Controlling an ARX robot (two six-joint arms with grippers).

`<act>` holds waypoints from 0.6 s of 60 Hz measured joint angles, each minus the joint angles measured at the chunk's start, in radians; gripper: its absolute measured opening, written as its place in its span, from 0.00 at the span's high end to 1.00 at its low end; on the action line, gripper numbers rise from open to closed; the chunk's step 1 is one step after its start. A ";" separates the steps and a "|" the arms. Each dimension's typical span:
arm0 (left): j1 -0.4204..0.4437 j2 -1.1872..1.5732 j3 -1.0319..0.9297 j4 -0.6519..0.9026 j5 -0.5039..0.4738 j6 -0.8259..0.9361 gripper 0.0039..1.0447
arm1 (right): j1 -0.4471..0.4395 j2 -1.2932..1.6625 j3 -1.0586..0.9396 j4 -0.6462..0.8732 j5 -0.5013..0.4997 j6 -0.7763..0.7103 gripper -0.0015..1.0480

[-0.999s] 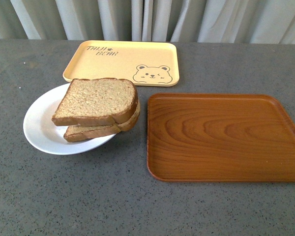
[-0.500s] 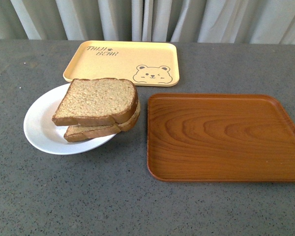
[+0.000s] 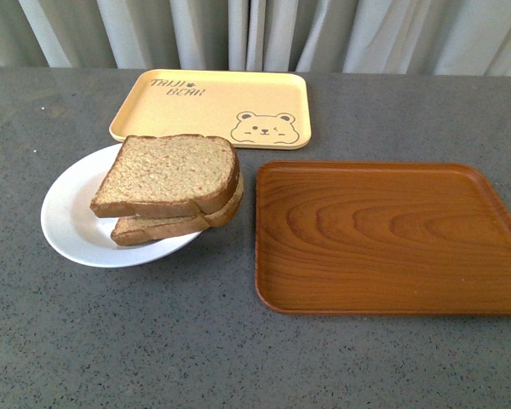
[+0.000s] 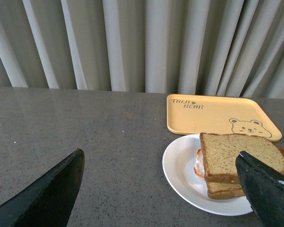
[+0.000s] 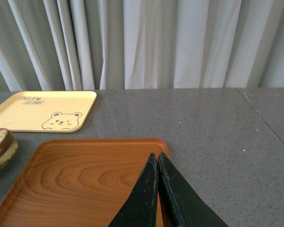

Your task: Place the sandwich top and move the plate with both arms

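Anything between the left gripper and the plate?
Nothing visible. In the left wrist view the open left gripper faces the plate, with only table between them; the yellow tray sits beyond the plate.

The left gripper (image 4: 158,153) and right gripper (image 5: 157,155) each show 2 matte-black, wedge-shaped fingers (image 4: 52,194).

place: staged lab-style setup | cues: grey speckled table (image 3: 153,341) — plain pale curtain (image 3: 238,34) backdrop

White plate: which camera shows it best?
Front view: the white plate sits whole in frame, sandwich covering part. In the left wrist view a finger hides its edge; the right wrist view misses it.
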 joint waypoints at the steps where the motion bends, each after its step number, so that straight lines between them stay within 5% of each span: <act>1: 0.000 0.000 0.000 0.000 0.000 0.000 0.08 | 0.000 0.000 0.000 0.000 0.000 0.000 0.57; 13: 0.000 0.001 0.001 -0.002 0.003 -0.001 0.08 | 0.000 0.000 0.000 0.000 0.000 0.000 0.22; 17: 0.004 0.135 0.085 -0.177 0.101 -0.193 0.08 | 0.000 0.000 0.000 0.000 0.000 0.000 0.08; 25: -0.032 0.639 0.236 0.045 0.128 -0.577 0.08 | 0.000 -0.001 0.000 0.000 0.000 0.000 0.09; 36: -0.047 1.026 0.322 0.300 0.132 -0.686 0.08 | 0.000 -0.001 0.000 0.000 -0.001 0.000 0.09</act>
